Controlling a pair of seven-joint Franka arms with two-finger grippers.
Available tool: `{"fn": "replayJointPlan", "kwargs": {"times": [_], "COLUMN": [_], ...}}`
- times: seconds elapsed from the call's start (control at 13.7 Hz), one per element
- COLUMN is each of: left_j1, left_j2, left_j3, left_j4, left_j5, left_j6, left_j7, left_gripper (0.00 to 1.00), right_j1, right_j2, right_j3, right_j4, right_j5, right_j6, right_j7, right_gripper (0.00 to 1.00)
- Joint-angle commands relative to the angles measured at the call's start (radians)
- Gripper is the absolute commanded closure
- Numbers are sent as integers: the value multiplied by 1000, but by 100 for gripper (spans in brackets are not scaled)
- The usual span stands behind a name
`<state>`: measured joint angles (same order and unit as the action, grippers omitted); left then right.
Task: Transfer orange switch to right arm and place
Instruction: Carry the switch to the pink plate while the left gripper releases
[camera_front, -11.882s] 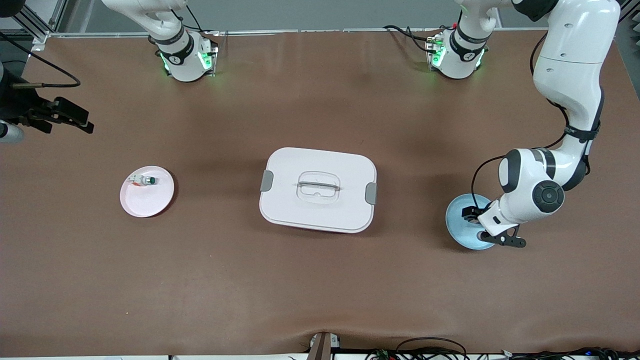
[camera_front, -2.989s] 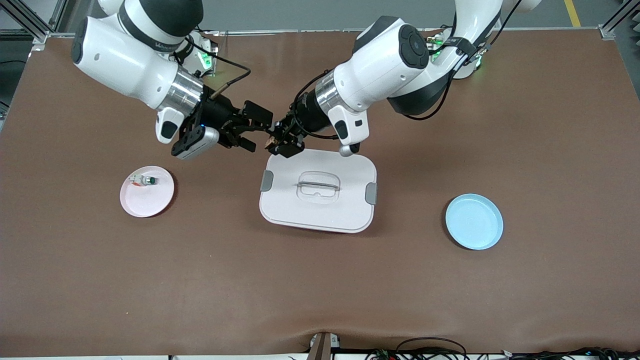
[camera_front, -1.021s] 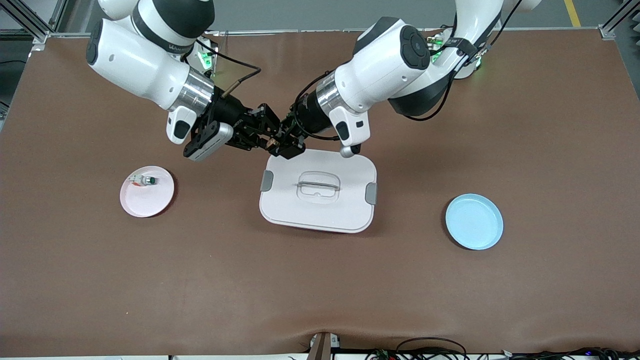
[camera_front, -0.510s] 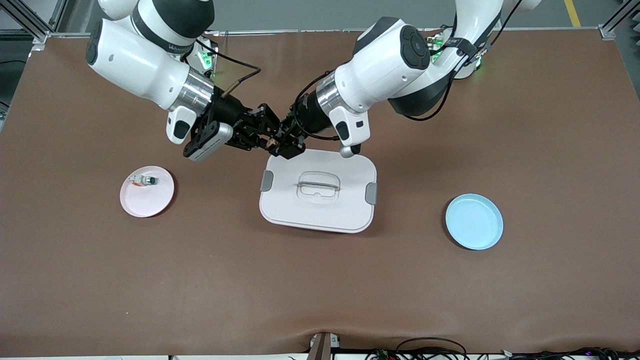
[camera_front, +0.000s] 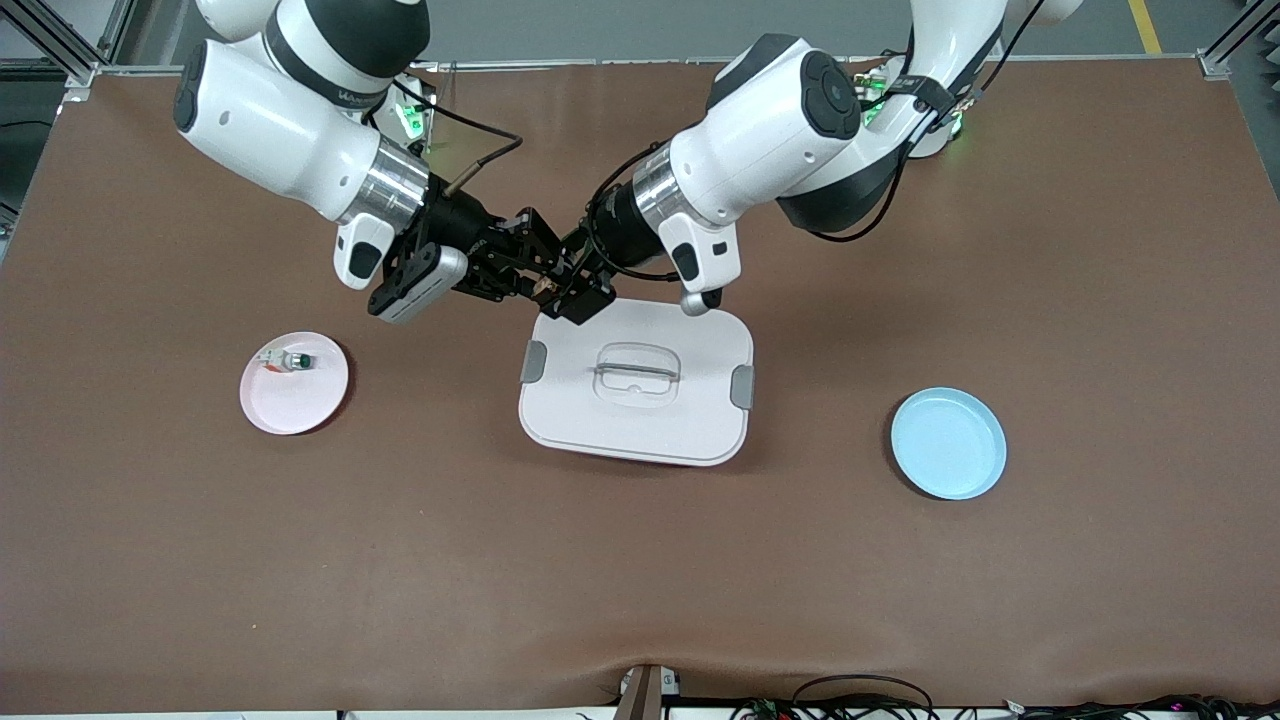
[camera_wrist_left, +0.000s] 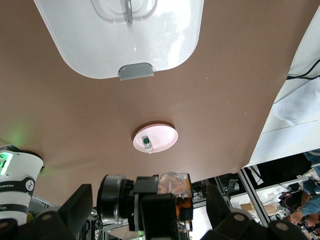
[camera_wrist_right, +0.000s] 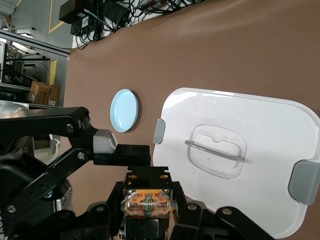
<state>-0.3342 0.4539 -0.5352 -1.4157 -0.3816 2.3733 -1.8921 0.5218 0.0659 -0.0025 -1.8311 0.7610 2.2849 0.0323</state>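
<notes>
since half a second ago: left gripper (camera_front: 568, 290) has let go, its fingers (camera_wrist_left: 80, 202) now spread wide on either side of the orange switch (camera_wrist_right: 148, 204); arms otherwise unmoved.
orange switch: in the air above the table just off the white lidded box (camera_front: 640, 420), at the edge toward the arm bases, clamped between the closed fingers of the right gripper (camera_front: 535, 275).
pink plate (camera_front: 300, 405): toward the right arm's end, holding a small white-and-green part (camera_front: 288, 361).
blue plate (camera_front: 950, 445): toward the left arm's end.
</notes>
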Motion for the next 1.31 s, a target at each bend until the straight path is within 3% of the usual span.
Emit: {"fn": "replayJointPlan", "kwargs": {"times": [0.0,0.15,0.44,0.8,1.24], "left_j1": [1,3,6,32,119], "left_j2": [2,2,2,-29,-95], "left_j3": [-2,-2,-2,-5,-11], "left_j4": [11,11,11,-9,-20], "left_j5": [-7,-7,-7,-7,-19], "left_j6": [0,0,-2,-19,-233], "left_j7": [2,2,4,42,223], "left_gripper": [0,0,0,0,0], "right_j1": [-6,-31,-83,-161,-255], "right_j2": [8,9,14,49,67], "right_j3": [-1,-2,-2,-2,-2], "right_j4": [15,7,16,10,-23], "right_j5": [-5,-43,-279,-487,-716], "right_j6": [-10,-15,-137,-255,-275], "right_j7": [-154,-262,-293,-589,-907], "right_gripper": [100,100,100,100,100]}}
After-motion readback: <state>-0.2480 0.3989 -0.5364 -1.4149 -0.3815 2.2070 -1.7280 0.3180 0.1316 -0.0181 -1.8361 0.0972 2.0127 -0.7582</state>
